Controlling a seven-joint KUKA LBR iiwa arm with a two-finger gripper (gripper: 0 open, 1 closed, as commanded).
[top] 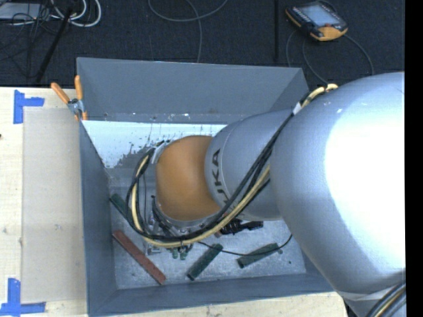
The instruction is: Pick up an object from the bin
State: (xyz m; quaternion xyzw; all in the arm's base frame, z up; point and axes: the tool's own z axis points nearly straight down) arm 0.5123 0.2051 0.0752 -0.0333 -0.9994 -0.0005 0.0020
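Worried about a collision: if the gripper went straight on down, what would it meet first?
Likely the bin floor just right of the brown strip, though the orange wrist cover hides much of the gripper, so depth is unclear.

Bin (pixel 192 88): plain grey metal, with a paler grey floor speckled with dark flecks. Arm (pixel 344 177): glossy silver-grey with black lettering. Wrist cover (pixel 182 177): orange-brown, no pattern. Cables (pixel 137 197): yellow and black. Flat strip (pixel 139 258) at the floor's lower left: reddish-brown, plain. Middle bar (pixel 203 261): dark green. Right bar (pixel 258 255): dark green too. Small bit (pixel 177 255) under the cover: lighter green.
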